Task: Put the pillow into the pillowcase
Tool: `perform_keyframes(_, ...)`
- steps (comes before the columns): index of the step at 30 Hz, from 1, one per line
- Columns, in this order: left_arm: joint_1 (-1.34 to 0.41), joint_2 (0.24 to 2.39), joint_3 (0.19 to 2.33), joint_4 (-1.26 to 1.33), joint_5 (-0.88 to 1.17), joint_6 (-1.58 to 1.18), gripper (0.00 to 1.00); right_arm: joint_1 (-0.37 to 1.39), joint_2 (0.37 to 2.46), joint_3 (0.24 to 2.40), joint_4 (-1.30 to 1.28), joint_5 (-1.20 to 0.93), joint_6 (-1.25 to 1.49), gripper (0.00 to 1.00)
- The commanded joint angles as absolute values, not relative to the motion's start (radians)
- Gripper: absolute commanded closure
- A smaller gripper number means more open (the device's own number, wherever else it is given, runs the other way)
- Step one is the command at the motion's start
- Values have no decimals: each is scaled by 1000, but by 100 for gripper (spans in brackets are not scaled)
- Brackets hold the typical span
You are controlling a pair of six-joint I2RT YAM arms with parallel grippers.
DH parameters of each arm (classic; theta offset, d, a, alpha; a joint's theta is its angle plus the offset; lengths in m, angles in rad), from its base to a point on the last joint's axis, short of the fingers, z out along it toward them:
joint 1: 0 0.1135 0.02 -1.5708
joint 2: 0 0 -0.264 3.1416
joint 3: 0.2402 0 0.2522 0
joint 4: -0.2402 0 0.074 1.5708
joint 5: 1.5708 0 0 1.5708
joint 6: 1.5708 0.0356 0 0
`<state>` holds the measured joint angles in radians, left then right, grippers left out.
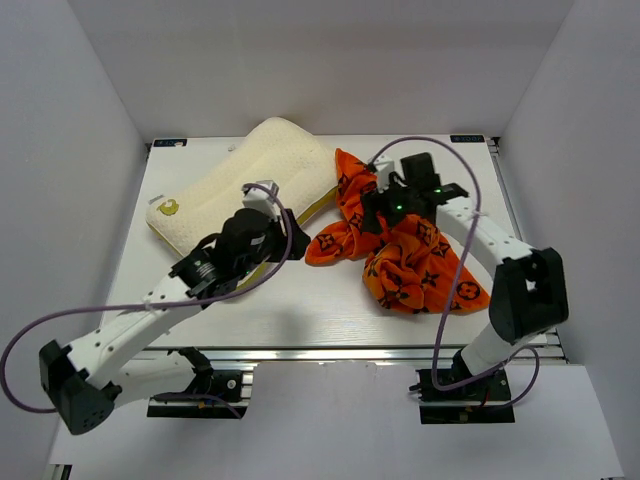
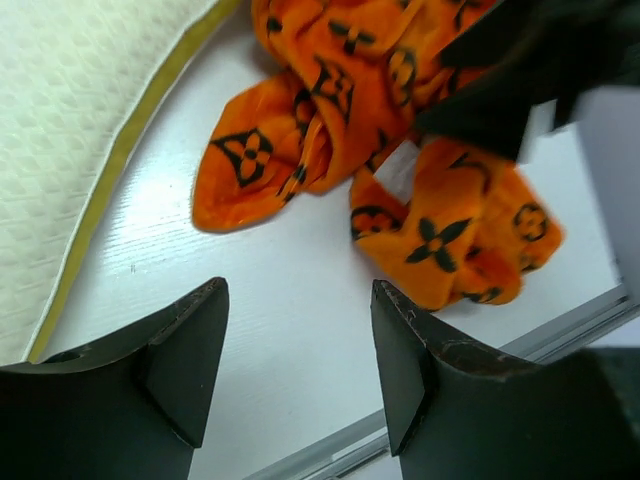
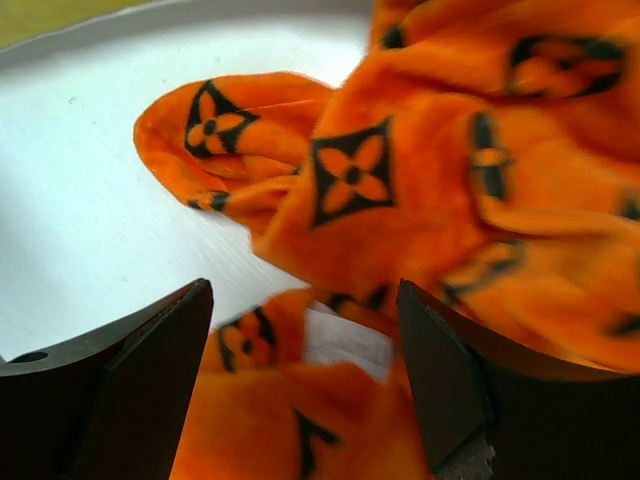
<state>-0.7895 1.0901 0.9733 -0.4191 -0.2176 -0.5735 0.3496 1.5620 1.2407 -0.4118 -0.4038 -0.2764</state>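
The cream pillow [image 1: 250, 180] lies at the back left of the table, its yellow side band facing right [image 2: 150, 110]. To its right the orange pillowcase [image 1: 420, 260] with black motifs lies crumpled in a heap. My left gripper [image 2: 299, 290] is open over bare table between the pillow and the pillowcase [image 2: 330, 90], holding nothing. My right gripper [image 3: 304, 290] hangs open just above the pillowcase [image 3: 420, 180]. The case's white tag [image 3: 345, 340] and folds show between its spread fingers, and nothing is pinched.
The white table [image 1: 300, 300] has a metal rail along its near edge [image 2: 560, 330]. White walls enclose the left, back and right sides. The right arm's black wrist [image 2: 520, 60] sits over the pillowcase heap.
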Motion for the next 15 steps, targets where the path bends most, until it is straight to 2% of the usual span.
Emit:
perform_keyframes(1, -790, 993, 947, -468, -271, -658, 31, 448, 1618, 1313, -347, -257, -91, 21)
perform_keyframes(4, -790, 925, 916, -503, -282, -696, 31, 494, 1701, 1327, -301, -166, -16, 18)
perform_keyframes(10, -790, 848, 899, -568, -299, -721, 31, 495, 1879, 1410, -247, -12, 41, 18)
perform_keyframes(14, -790, 844, 888, -549, -287, -726, 31, 497, 1948, 1462, -244, 52, 35, 24)
perform_keyframes(15, -790, 850, 887, -543, -278, -726, 31, 497, 1957, 1469, -241, 55, 34, 30)
